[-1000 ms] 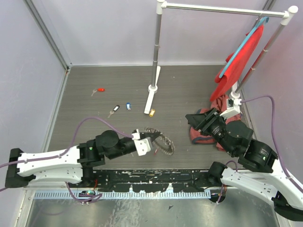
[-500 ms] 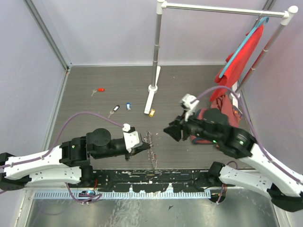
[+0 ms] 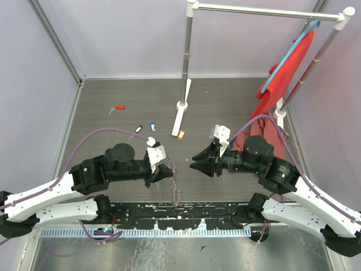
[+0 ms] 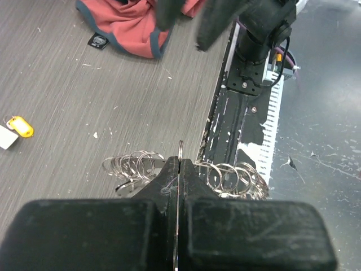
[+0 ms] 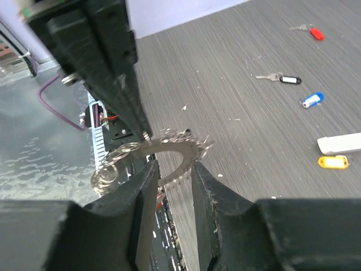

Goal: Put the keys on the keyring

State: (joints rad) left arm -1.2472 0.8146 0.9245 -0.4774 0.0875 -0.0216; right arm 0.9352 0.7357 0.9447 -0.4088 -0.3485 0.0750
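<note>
My left gripper (image 3: pixel 168 171) is shut on the thin edge of the keyring (image 3: pixel 174 184), a grey ring fringed with small silvery rings. It holds the ring on edge above the table's near rim. In the left wrist view the keyring (image 4: pixel 179 150) sticks out just past the closed jaws. My right gripper (image 3: pixel 198 165) faces it from the right, open. In the right wrist view the keyring (image 5: pixel 169 148) lies just ahead of the right gripper (image 5: pixel 173 169), its lower arc showing in the gap. The red key (image 3: pixel 119 107), black key (image 3: pixel 137 129), blue key (image 3: pixel 153 127) and yellow key (image 3: pixel 180 134) lie on the table.
A clothes rack stands behind, its pole base (image 3: pixel 182 105) and white foot (image 3: pixel 179 121) next to the yellow key. A red garment (image 3: pixel 286 66) hangs on its right end, and red cloth (image 4: pixel 127 22) lies under the right arm. A black rail (image 3: pixel 180 212) edges the table.
My left gripper lowered the keyring and turned it from a flatter tilt to hanging on edge. The right arm swung left from the red cloth to face the ring, and its jaws narrowed.
</note>
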